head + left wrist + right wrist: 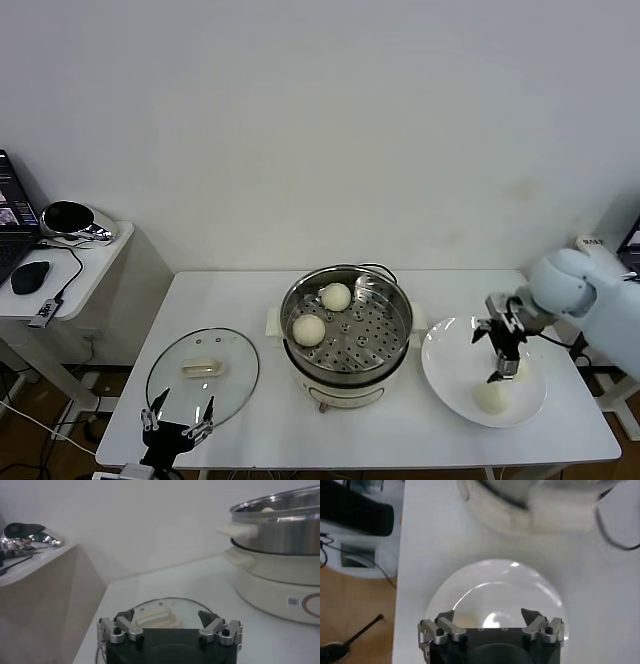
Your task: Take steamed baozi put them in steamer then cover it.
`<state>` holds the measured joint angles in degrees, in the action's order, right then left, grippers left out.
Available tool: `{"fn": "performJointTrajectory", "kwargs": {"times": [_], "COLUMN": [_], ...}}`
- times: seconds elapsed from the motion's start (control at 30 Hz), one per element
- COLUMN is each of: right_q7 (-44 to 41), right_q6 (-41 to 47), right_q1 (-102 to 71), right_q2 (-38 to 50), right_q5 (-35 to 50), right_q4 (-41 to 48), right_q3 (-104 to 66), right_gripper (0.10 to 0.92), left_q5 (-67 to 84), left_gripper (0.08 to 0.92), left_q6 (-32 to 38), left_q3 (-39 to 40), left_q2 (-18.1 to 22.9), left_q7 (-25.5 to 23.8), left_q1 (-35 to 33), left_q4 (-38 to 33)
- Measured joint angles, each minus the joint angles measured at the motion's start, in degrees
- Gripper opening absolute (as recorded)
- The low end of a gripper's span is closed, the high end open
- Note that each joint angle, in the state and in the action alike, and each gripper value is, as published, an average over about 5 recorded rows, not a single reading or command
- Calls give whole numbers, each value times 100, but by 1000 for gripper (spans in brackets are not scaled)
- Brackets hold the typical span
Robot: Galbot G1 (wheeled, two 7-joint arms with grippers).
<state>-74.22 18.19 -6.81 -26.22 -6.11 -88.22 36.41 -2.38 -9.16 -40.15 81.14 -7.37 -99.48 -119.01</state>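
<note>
The steamer (345, 335) stands open at the table's middle, with two steamed baozi on its perforated tray (336, 296) (309, 329). A white plate (450, 365) to its right holds one baozi (491, 396), and a second (521, 371) shows partly behind my right gripper (504, 372). That gripper hangs open just above the plate, empty. In the right wrist view a baozi shows on the plate by my right gripper's left finger. The cover (203, 375) lies flat at the front left. My left gripper (178, 425) is open beside it, also seen in the left wrist view (167, 617) facing the cover (160, 611).
A small side table (95, 265) at the far left carries a laptop, a mouse (30, 277) and a shiny black object (70, 220). The steamer's cream base (280, 587) rises to one side of the left gripper. The table's front edge is close to the cover and plate.
</note>
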Motion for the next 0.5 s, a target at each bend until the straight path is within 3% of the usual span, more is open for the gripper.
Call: {"fn": "performJointTrajectory", "kwargs": {"times": [0.5], "right_q7": [13], "right_q6": [-142], "right_q1": [-743], "right_q2": [-81], "right_q5": [-542], "right_q4": [280], "right_q3": [-424], "right_gripper": [823], "left_q5": [-33], "left_gripper": [823], "left_q6": [-3], "left_q3": [8], "left_q2": [-7], "left_q7": [-3], "left_q1": [30], "left_q4": [92]}}
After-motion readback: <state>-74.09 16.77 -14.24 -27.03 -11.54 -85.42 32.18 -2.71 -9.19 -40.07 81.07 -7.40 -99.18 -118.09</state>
